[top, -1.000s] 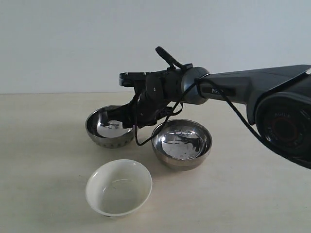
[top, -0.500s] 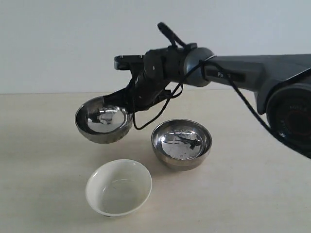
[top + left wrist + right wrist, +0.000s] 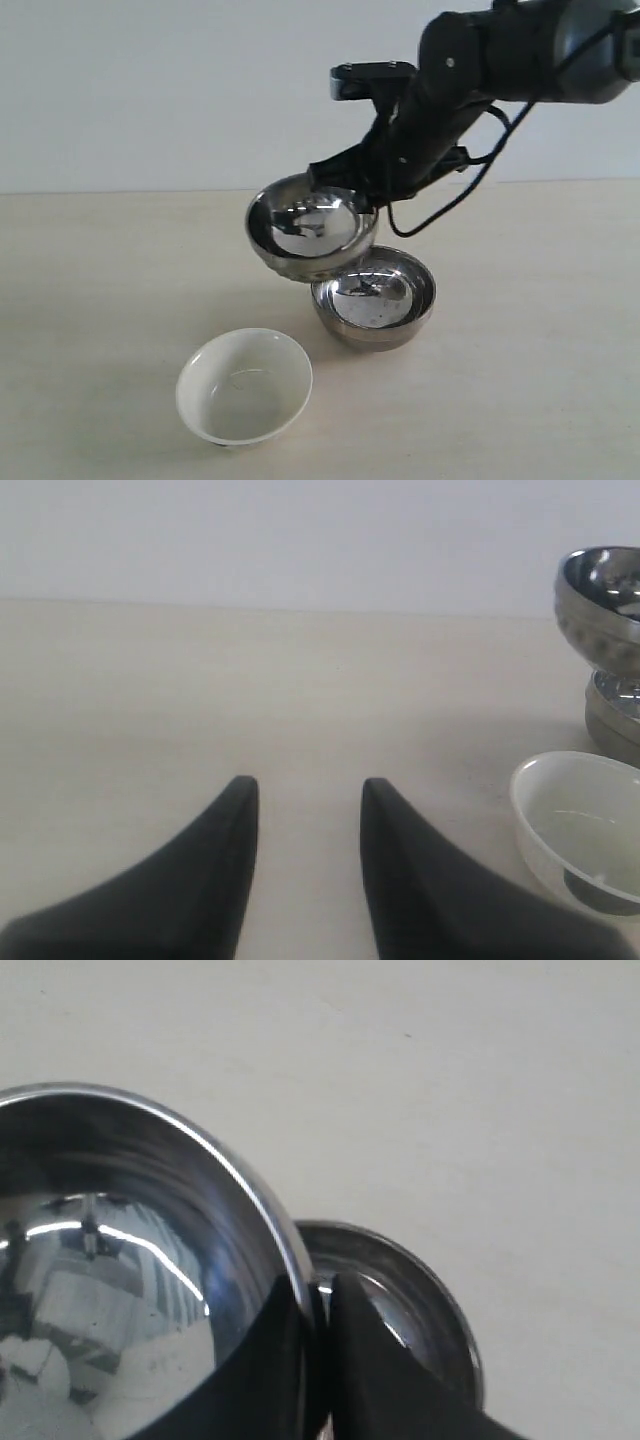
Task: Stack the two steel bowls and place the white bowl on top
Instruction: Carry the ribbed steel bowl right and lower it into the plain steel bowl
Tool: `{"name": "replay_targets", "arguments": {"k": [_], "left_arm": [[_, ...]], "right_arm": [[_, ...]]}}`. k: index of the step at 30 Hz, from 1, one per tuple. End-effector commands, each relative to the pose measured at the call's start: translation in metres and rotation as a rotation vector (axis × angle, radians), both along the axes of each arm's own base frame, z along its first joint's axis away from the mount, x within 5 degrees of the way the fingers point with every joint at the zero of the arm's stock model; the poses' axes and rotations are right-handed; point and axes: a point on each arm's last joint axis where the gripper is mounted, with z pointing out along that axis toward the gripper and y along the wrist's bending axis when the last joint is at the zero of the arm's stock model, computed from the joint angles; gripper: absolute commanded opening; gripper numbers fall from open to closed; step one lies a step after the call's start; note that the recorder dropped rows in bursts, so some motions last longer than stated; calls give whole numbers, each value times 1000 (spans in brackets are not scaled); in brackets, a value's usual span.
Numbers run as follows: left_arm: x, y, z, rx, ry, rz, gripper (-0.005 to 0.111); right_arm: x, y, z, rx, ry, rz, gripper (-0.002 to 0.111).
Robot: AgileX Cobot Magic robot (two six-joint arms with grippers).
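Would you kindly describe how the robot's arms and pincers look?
The right arm is glossy dark grey with rounded housings; a thin black cable loops under its wrist. The right pincer and left pincer have black fingers tapering to blunt tips. No markings are legible.

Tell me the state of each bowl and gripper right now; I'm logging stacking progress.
ribbed steel bowl: lifted, tilted, held by its rim over the smooth one, not yet nested.
smooth steel bowl: upright on the table, empty.
white bowl: upright on the table, empty.
right gripper: shut on the ribbed steel bowl's rim.
left gripper: open, empty.
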Motion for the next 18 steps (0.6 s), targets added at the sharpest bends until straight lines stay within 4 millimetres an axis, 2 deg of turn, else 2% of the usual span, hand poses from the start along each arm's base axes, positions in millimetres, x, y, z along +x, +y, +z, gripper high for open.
{"name": "replay_targets", "arguments": {"k": [1, 4, 7, 18], "left_arm": [[0, 0, -1, 3, 1, 2, 32], [0, 0, -1, 3, 1, 2, 32], [0, 0, -1, 3, 1, 2, 32], [0, 0, -1, 3, 1, 2, 32]], "right_arm": [[-13, -28, -7, 21, -24, -54, 0], [-22, -32, -26, 20, -16, -59, 0], [-25, -33, -35, 26, -17, -66, 0], [-23, -38, -37, -61, -74, -19, 0]]}}
